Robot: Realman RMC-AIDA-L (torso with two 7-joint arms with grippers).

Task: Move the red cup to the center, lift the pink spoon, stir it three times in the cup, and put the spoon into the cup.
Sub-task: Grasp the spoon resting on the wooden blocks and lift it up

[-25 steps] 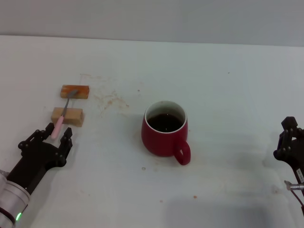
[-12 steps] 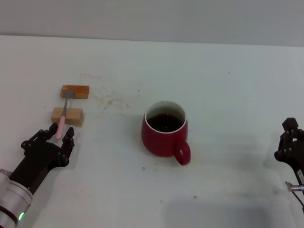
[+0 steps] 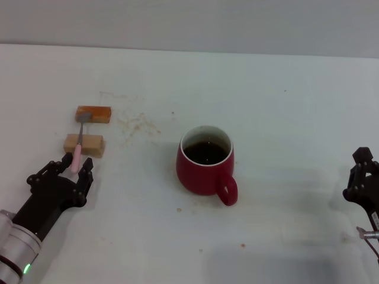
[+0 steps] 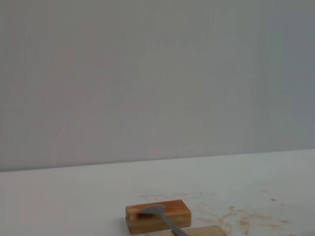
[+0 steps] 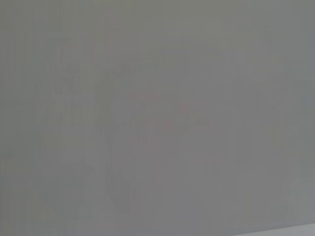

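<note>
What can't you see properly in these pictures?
- Head view: the pink spoon has its handle tip between the left gripper fingers; contact cannot be told.
- Head view: the right gripper is cut off by the edge.
- Left wrist view: the tan block is cut by the edge; the red cup is out of frame.
- Right wrist view: only a blank wall.

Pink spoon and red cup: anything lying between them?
Head view: only bare table with brownish stains between the pink spoon and red cup; no objects.
</note>
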